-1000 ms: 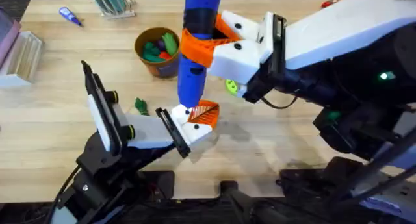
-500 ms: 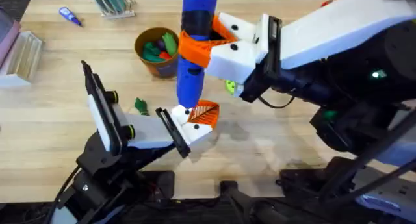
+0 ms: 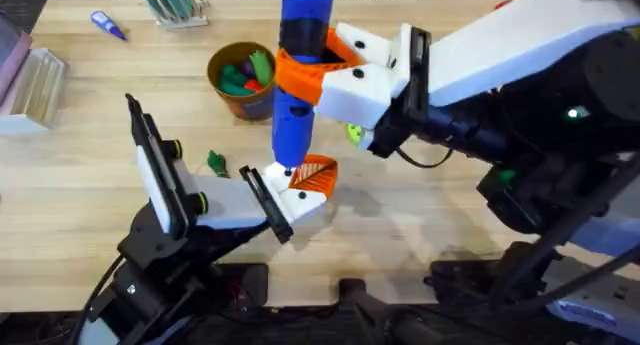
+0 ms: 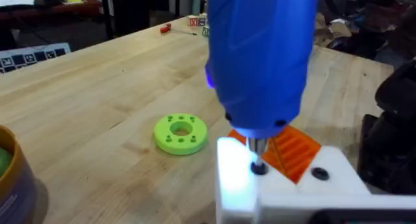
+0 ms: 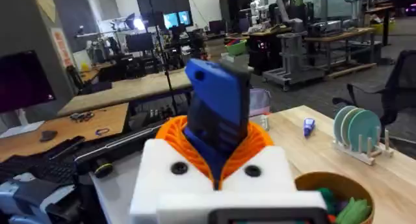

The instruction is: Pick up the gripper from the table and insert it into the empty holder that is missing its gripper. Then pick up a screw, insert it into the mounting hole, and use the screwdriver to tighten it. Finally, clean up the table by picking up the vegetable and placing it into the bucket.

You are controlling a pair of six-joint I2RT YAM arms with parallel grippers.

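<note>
the desk (image 3: pixel 430 225) is light wood with visible grain. beyond it lies an open workshop: a grey floor (image 5: pixel 364 87), metal-framed workbenches (image 5: pixel 312 55) loaded with equipment, lit monitors (image 5: pixel 172 19) at the far side, a dark screen (image 5: pixel 26 81) near one edge, and a black office chair (image 5: pixel 390 87). a bright lamp (image 5: pixel 138 23) shines at the rear.

Screwdriver (image 3: pixel 300 75) upright over holder (image 3: pixel 290 190) (vegetable (image 3: pixel 217 164) left), bucket (image 3: pixel 240 80) behind.

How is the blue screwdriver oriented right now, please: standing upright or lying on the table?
Upright. The screwdriver stands vertical in the right pincer, its metal tip pointing down into the white holder on the left arm.
</note>
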